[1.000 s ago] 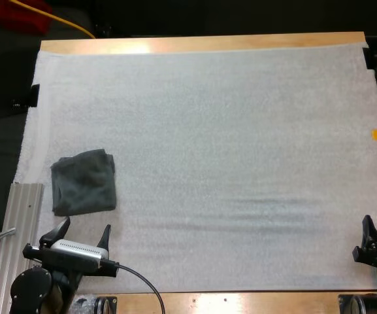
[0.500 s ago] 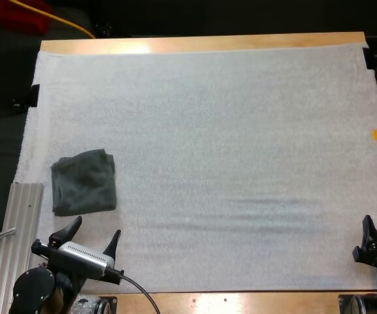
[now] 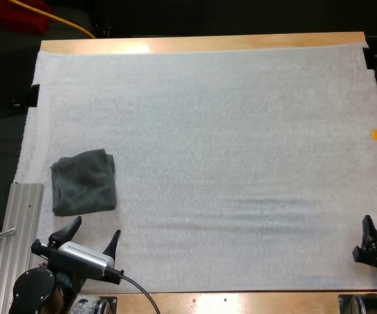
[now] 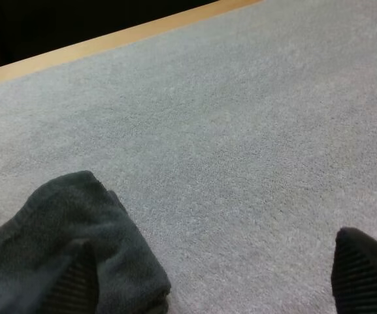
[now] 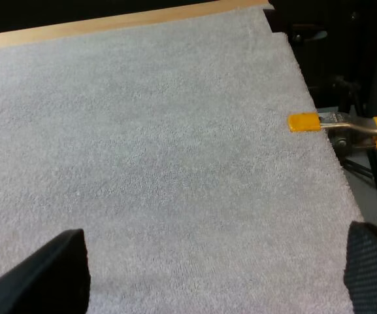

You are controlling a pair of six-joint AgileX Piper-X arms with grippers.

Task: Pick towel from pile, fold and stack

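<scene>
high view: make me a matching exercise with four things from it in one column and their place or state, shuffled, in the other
Things
1. towel
2. left tool
3. right tool
4. white mat

Place or state
a. open, at the mat's near right corner
b. dark grey-green, lying on the mat's left side
c. spread over the wooden table
d. open, just on the near side of the towel

Pairs: 1-b, 2-d, 3-a, 4-c
</scene>
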